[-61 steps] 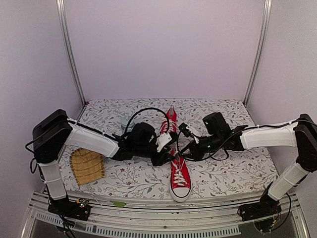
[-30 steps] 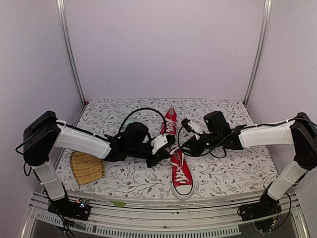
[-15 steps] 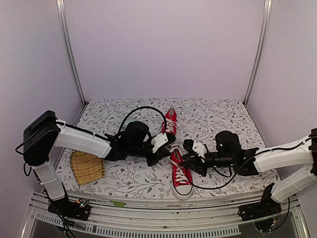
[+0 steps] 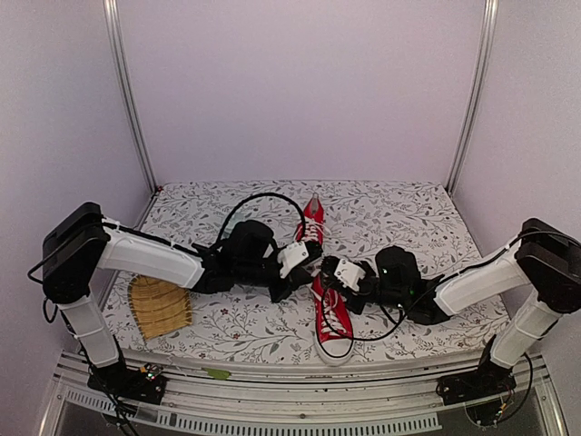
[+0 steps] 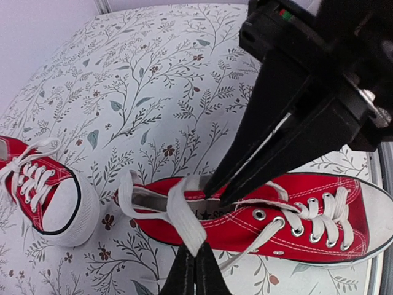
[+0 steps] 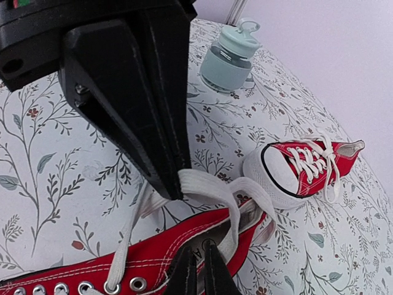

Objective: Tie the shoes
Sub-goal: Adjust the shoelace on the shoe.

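Two red shoes with white laces lie mid-table: the near shoe (image 4: 332,325) (image 5: 295,215) (image 6: 153,261) with its toe toward me, the far one (image 4: 311,222) (image 5: 43,190) (image 6: 307,163) behind it. My left gripper (image 4: 306,263) (image 5: 195,258) (image 6: 176,189) is shut on a white lace loop (image 5: 184,212) (image 6: 212,184) lifted from the near shoe's collar. My right gripper (image 4: 327,271) (image 6: 198,261) (image 5: 214,192) hovers over that shoe's opening with its jaws nearly together. A lace strand (image 6: 232,236) runs beside its right finger; I cannot see whether it is pinched.
A pale green bottle (image 6: 230,61) (image 4: 227,223) stands behind the left arm. A woven straw mat (image 4: 160,305) lies at the front left. The floral tablecloth (image 4: 408,209) covers the table, with metal rails along the near edge.
My right arm has swung back from the right to the near shoe's collar and its jaws are now slightly parted. The left gripper has closed on the lace loop and risen a little.
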Tool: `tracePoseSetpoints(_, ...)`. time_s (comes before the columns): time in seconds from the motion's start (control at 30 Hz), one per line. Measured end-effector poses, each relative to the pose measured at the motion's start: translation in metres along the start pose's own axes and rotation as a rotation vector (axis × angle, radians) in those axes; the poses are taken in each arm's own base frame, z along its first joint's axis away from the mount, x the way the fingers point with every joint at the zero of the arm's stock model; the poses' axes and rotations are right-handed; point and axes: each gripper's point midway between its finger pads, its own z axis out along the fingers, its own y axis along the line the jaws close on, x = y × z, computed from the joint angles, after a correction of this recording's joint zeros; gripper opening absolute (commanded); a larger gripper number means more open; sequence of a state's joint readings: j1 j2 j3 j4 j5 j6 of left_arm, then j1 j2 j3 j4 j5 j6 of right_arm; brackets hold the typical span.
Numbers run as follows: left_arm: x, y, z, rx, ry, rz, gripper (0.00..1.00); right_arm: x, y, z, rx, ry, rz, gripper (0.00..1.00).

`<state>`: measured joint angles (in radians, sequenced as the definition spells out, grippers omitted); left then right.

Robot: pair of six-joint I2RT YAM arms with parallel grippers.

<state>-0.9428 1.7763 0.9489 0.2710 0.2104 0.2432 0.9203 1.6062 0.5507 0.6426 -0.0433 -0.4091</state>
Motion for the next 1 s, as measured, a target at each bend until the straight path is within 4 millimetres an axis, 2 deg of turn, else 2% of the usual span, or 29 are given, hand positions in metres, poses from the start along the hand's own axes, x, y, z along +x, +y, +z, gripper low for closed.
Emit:
tracePoseSetpoints(0.27, -0.010, 0.008, 0.000, -0.020, -0.015, 0.019, 0.00, 0.002, -0.021, 0.017, 0.109, 0.016, -0.028, 0.09)
tracePoseSetpoints(0.37, -0.014, 0.011, -0.001, -0.027, -0.022, 0.028, 0.00, 0.002, -0.028, 0.018, 0.143, 0.026, -0.034, 0.12)
tracePoseSetpoints(0.43, -0.016, 0.012, 0.000, -0.031, -0.021, 0.034, 0.00, 0.002, -0.030, 0.018, 0.157, 0.028, -0.034, 0.17)
tracePoseSetpoints(0.53, -0.015, 0.013, 0.000, -0.037, -0.012, 0.042, 0.00, 0.000, -0.033, 0.016, 0.169, 0.028, -0.027, 0.36)
tracePoseSetpoints(0.63, -0.013, 0.016, -0.001, -0.050, -0.001, 0.048, 0.00, -0.009, -0.030, 0.007, 0.114, 0.000, -0.019, 0.45)
tracePoseSetpoints(0.83, -0.009, 0.016, -0.003, -0.049, 0.025, 0.070, 0.00, -0.024, -0.032, -0.006, -0.004, -0.069, 0.051, 0.56)
tracePoseSetpoints(0.9, -0.010, 0.015, -0.005, -0.050, 0.024, 0.076, 0.00, -0.026, -0.030, -0.003, -0.042, -0.079, 0.068, 0.57)
tracePoseSetpoints(1.0, -0.012, 0.015, -0.007, -0.052, 0.020, 0.074, 0.00, -0.028, -0.028, 0.010, -0.089, -0.079, 0.092, 0.57)
